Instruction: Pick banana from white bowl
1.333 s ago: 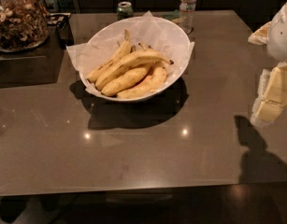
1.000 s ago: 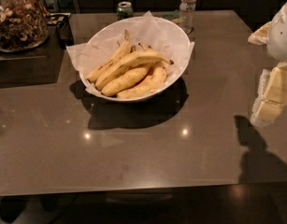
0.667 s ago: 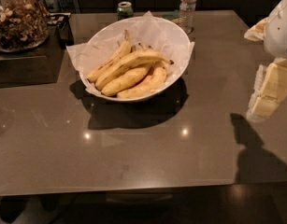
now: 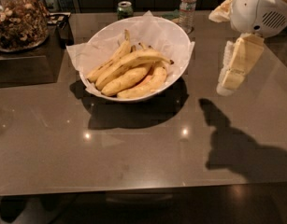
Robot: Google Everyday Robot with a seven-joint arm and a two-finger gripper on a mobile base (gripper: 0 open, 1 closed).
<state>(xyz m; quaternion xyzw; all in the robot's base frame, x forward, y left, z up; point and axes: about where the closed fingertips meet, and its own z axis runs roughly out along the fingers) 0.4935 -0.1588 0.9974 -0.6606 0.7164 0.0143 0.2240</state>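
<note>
The white bowl (image 4: 179,40), lined with crinkled white paper, stands on the dark table at centre back. It holds several yellow bananas. The longest, slender curved banana (image 4: 133,60) lies on top, running from lower left to a dark-tipped stem at the right. My gripper (image 4: 231,78) hangs from the white arm at the upper right, pointing down above the table. It is to the right of the bowl, apart from it, and holds nothing that I can see.
A glass jar of nuts (image 4: 14,17) stands at the back left on a dark raised block (image 4: 26,64). A green can (image 4: 125,8) and a water bottle (image 4: 187,3) stand behind the bowl. The table's front edge (image 4: 143,188) runs across the bottom.
My gripper and arm have moved left, toward the bowl, and a little farther back. The bowl and bananas have not moved.
</note>
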